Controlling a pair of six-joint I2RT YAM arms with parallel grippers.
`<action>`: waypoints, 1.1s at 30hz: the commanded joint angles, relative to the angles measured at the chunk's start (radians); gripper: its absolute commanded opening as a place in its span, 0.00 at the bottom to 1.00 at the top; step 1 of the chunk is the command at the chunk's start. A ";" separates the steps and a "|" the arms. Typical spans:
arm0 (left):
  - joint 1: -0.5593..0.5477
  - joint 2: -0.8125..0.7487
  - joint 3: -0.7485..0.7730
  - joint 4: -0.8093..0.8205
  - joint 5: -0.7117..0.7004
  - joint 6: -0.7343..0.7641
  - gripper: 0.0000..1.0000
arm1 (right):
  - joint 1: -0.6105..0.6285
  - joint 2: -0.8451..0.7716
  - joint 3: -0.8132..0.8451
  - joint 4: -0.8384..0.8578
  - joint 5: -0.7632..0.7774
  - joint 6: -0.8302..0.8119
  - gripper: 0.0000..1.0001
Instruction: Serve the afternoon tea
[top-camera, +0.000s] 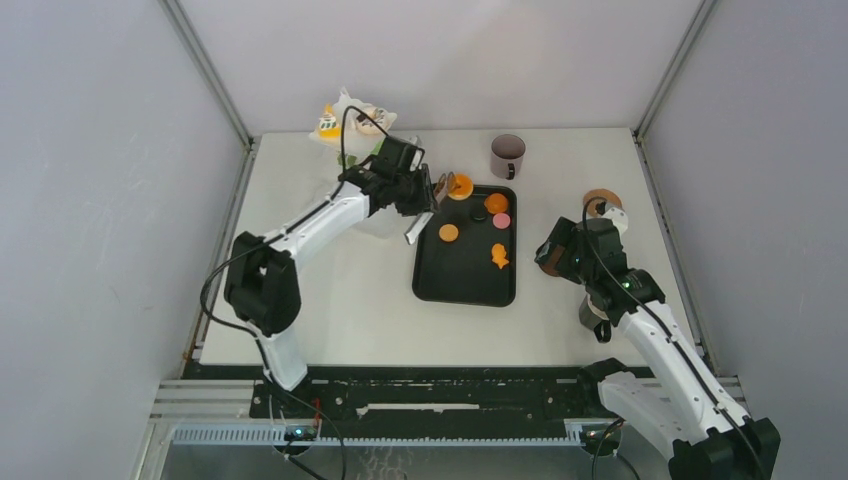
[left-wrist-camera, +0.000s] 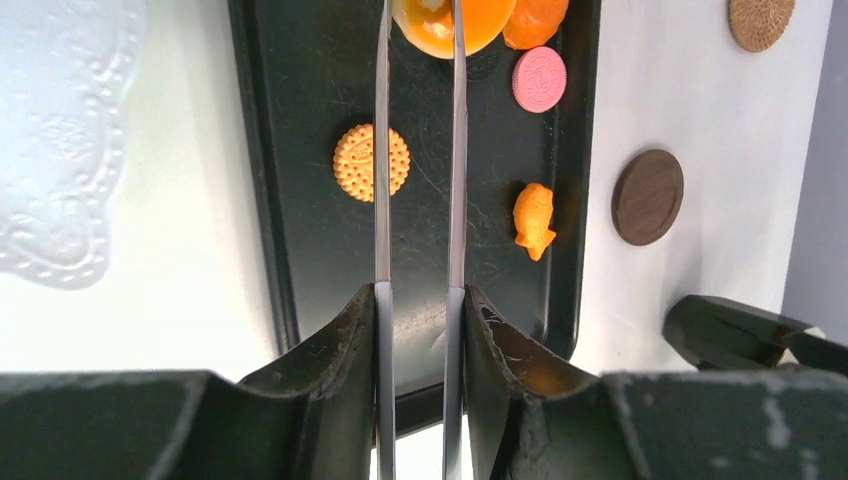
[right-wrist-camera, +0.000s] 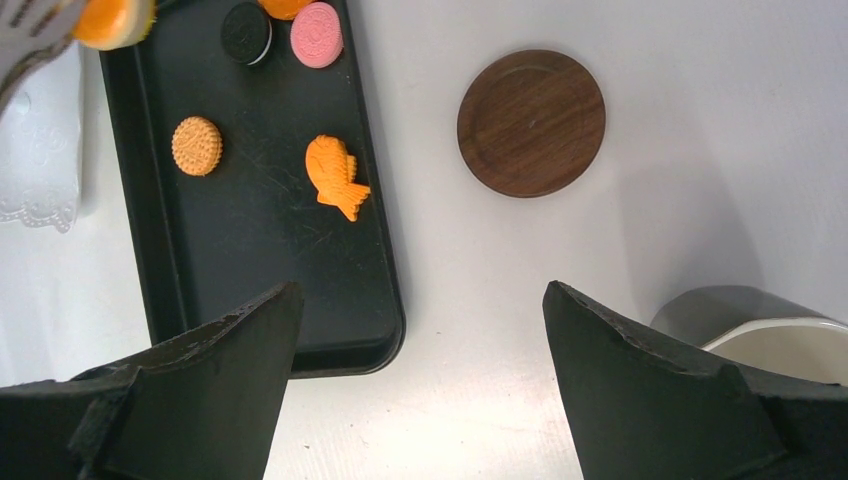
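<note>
From above, my left gripper (top-camera: 415, 190) is clenched on a pair of metal tongs (top-camera: 420, 228). Their tips pinch an orange doughnut (top-camera: 460, 186) to the right of my fingers, over the far left corner of the black tray (top-camera: 465, 285). A dark mug (top-camera: 507, 155) stands on the table further ahead of it. My right gripper (top-camera: 555, 255) hangs beside the tray's right edge.

At my left wrist, my fingers (left-wrist-camera: 350, 330) squeeze the two blades, and the doughnut sits at their far end. I cannot tell whether it is clear of the tray. A round cookie (left-wrist-camera: 360, 162) lies just left of the blades. The pink cookie (left-wrist-camera: 539, 79) and a fish-shaped pastry (left-wrist-camera: 533, 218) lie to their right.

At my right wrist, the jaws are spread wide with only bare table between them. The tray lies ahead to the left, a wooden coaster (right-wrist-camera: 531, 122) lies ahead, and a second mug (right-wrist-camera: 760, 320) stands beside my right finger.
</note>
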 joint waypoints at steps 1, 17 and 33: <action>-0.014 -0.137 0.023 -0.064 -0.070 0.132 0.00 | -0.002 -0.019 0.006 0.008 0.004 0.008 0.98; -0.039 -0.434 -0.242 -0.228 -0.177 0.283 0.00 | 0.004 0.000 -0.005 0.039 -0.012 0.007 0.98; 0.142 -0.659 -0.495 -0.187 -0.118 0.155 0.00 | 0.012 0.033 -0.006 0.067 -0.025 0.000 0.98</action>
